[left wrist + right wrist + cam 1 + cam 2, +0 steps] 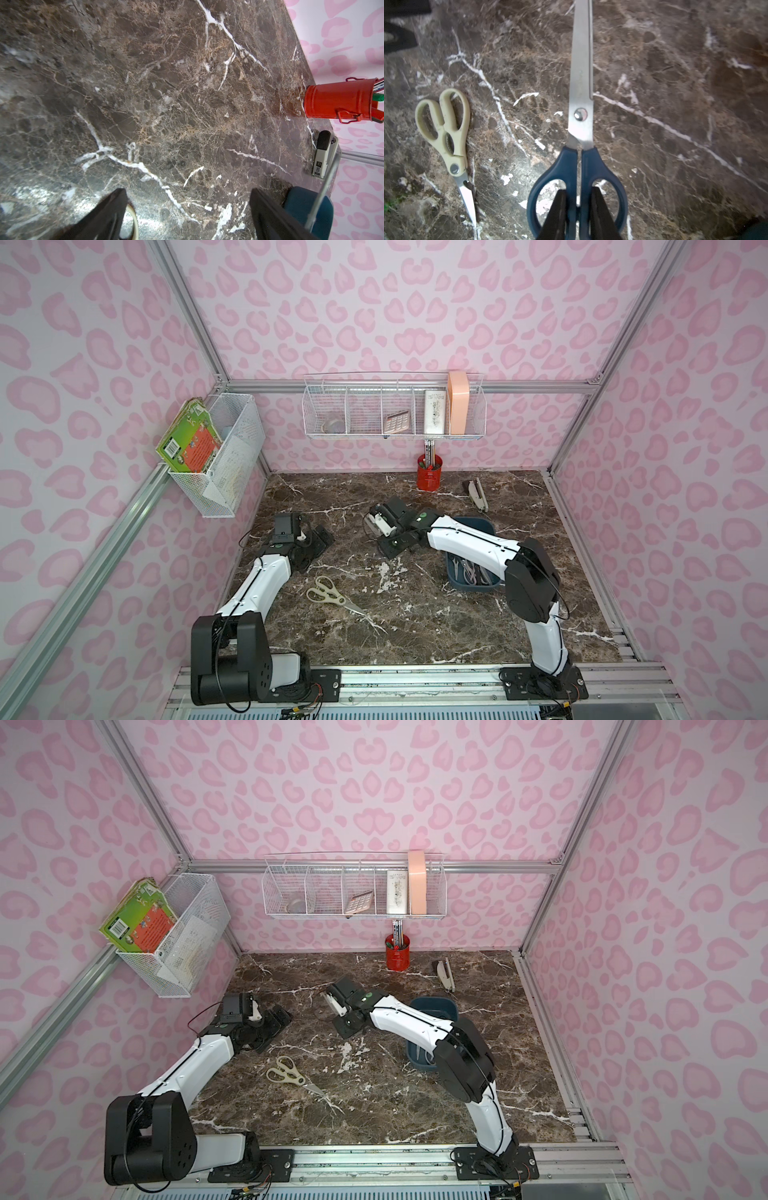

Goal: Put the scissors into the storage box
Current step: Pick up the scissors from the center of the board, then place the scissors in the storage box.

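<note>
Navy-handled scissors, clamped by the handles in the right pincer, are held over the tabletop short of the storage box, which already holds what look like several pairs, while 1 cream pair lies unclaimed near the wide, empty left pincer.

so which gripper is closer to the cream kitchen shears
left. the left gripper hangs open by the handles of the cream shears; the right gripper, shut on the navy scissors, is farther off, mid-table
</note>
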Robot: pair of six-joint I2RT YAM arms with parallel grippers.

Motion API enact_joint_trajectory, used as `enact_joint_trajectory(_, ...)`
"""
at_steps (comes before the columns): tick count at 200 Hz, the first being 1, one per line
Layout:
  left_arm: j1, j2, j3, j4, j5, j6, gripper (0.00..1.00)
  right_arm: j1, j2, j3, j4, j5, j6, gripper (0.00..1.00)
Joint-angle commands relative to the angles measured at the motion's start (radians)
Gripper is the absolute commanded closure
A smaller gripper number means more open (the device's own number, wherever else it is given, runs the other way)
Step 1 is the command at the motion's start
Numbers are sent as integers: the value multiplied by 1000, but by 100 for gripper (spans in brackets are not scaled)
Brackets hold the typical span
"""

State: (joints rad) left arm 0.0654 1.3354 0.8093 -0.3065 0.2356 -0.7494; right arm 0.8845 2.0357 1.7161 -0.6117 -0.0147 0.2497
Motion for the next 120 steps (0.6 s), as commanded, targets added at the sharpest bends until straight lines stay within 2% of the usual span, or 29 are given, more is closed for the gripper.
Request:
enact_joint_trajectory(1,1,7,3,-1,20,20,3,-47,-70,-64,94,-33,76,100)
enact_joint_trajectory(46,-7,38,7,52,116,34,3,-186,-242,-250,124,16,126,100)
enact_joint_trajectory(72,-43,74,26,61,169,55,4,-278,-309,-340,99,34,129,100)
enact_joint_trajectory(95,-85,88,28,81,183,61,4,-334,-376,-435,89,58,131,100)
enact_joint_trajectory(120,-126,91,30,86,172,77,4,-351,-438,-513,59,96,141,100)
